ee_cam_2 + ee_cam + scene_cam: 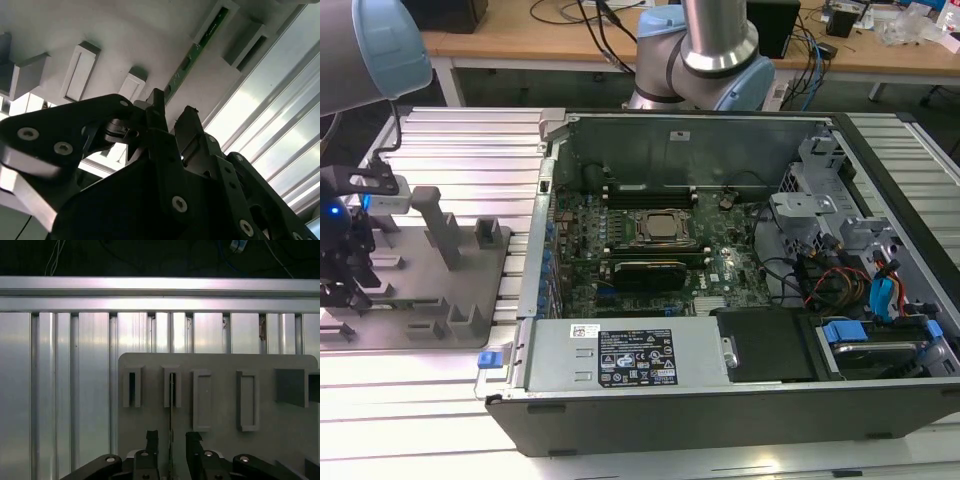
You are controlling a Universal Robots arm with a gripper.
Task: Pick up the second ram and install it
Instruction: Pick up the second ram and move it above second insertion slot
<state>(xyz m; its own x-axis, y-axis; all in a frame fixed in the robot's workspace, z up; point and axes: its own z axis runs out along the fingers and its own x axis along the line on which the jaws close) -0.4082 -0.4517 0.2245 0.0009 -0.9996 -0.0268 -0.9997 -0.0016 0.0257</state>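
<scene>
Evidently the tool [171,434] sits low over the grey holder [220,370], fingers parted on either side of the memory stick [171,390], gripping nothing. The stick stands on edge in a holder slot, presenting its thin edge for pinching.

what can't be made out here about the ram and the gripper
Second ram: one end is hidden behind the gripper in the second wrist view.
First wrist view: the ram stands edge-on, so its chips are hidden.
Exterior view: the left edge cuts off the gripper; free slots on the motherboard are too small to tell.
</scene>
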